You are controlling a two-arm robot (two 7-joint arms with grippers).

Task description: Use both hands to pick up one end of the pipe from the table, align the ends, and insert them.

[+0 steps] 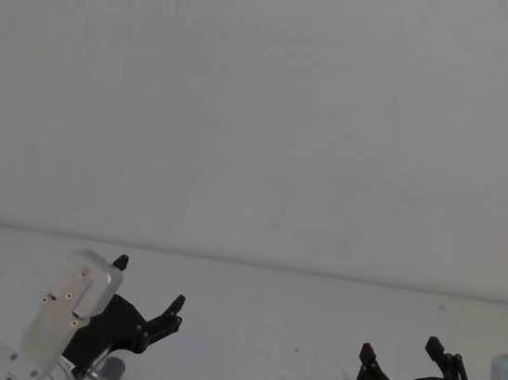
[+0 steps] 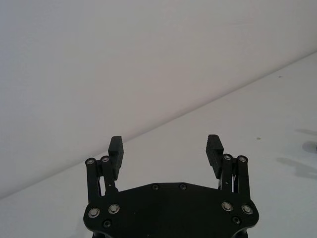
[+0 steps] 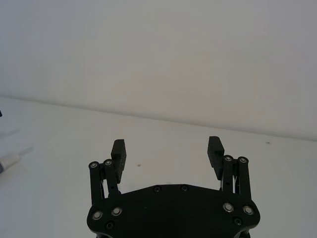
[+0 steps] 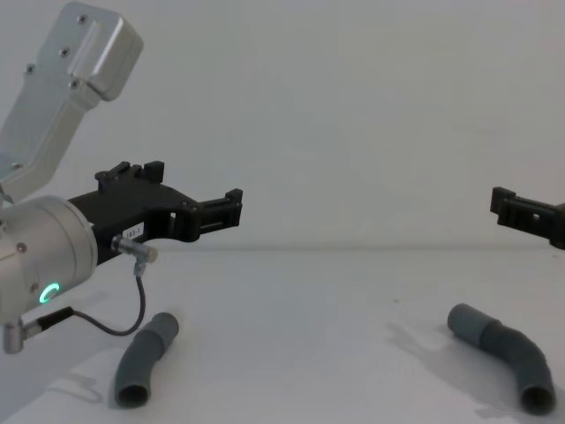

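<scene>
Jaws of the left gripper (image 2: 166, 148) stand wide apart with nothing between them, and the tool hangs in the air above the table (image 4: 309, 300), pointing forward toward the pale wall (image 4: 353, 106). Behind its black body sits the silver wrist (image 4: 44, 256), with a green ring light (image 4: 48, 291) glowing on it. Below this gripper, and apart from its fingers, the first pipe piece (image 4: 146, 358) lies on the table, dark grey and slightly bent, with one open end turned toward the robot. The right gripper (image 3: 167, 148) is likewise spread open and empty, and is held off the table at about the same height. Beneath its fingertips, a little toward the left gripper's side, the second pipe piece (image 4: 503, 349) lies on the table, also bent, with its smooth sleeve end farther from the robot. The two pieces lie well apart, each under its own gripper and neither touched.
</scene>
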